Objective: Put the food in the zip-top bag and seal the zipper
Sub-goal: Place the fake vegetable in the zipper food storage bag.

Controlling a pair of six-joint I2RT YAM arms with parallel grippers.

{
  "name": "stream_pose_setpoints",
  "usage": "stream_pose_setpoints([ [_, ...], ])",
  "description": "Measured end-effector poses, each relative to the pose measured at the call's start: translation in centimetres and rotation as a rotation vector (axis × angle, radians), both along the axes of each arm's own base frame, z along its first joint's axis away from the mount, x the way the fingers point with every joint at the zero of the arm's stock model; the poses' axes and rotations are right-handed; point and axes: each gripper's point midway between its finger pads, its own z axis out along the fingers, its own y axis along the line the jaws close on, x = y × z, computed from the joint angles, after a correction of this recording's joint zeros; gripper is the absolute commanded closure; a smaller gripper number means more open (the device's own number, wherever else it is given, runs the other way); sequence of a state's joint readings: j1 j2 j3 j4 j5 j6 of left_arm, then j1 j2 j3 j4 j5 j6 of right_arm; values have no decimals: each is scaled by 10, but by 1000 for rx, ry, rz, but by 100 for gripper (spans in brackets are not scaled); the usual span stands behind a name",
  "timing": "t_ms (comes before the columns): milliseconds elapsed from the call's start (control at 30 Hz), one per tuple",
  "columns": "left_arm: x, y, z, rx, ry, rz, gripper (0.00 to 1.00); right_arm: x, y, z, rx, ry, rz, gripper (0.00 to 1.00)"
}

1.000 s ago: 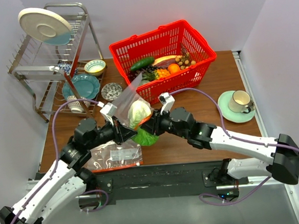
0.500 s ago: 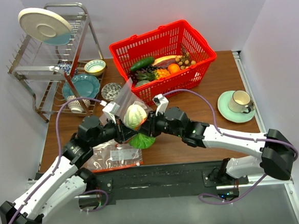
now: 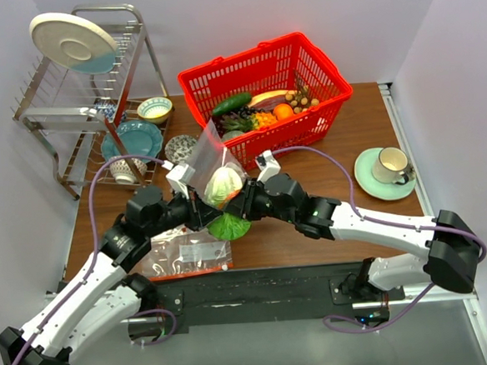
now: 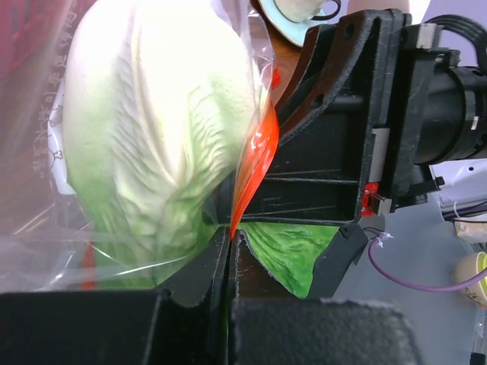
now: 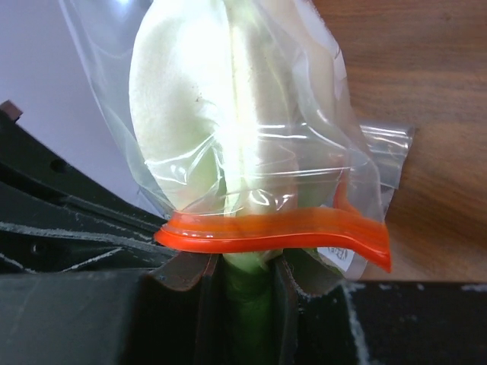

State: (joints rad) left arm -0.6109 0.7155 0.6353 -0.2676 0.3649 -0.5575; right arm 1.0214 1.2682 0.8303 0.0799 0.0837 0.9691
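Note:
The zip-top bag (image 3: 209, 155) hangs in the air between the arms, mouth down toward the near side. My left gripper (image 3: 197, 211) is shut on the zipper (image 4: 249, 171), the red-orange strip at the mouth. The napa cabbage (image 3: 223, 184) sits mostly inside the bag, and its green leafy end (image 3: 229, 227) sticks out of the mouth. My right gripper (image 3: 243, 203) is shut on that green end (image 5: 247, 304), just below the strip (image 5: 274, 226). The cucumber (image 3: 231, 103) and the small brown nuts (image 3: 306, 101) lie in the red basket (image 3: 219, 69).
A second clear bag (image 3: 190, 253) lies flat on the table under the left arm. A dish rack (image 3: 87, 93), a teal plate (image 3: 133, 140) and small bowls stand at the back left. A cup on a saucer (image 3: 386, 171) is at the right.
My right gripper with the cabbage has shifted a little left toward the left gripper, and the bag has swung slightly. Both holds are unchanged.

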Motion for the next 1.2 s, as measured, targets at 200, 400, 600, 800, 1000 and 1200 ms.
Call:
stream_pose_setpoints([
  [200,-1,-3,4,-18,-4,-15,100,4,-6,-7,27,112,-106,99],
  [400,-1,-6,8,-33,-13,-24,100,4,-8,-3,57,150,-145,100],
  [600,0,-9,12,-57,-21,-25,100,3,-11,9,107,171,-171,100],
  [800,0,-13,10,-59,-15,-41,100,2,-18,-1,99,252,-233,100],
  [1000,-11,-30,3,-54,21,-91,100,-3,-32,-4,114,334,-303,100],
  [1200,-26,-62,13,-101,7,-154,100,-8,-59,13,199,310,-368,100],
])
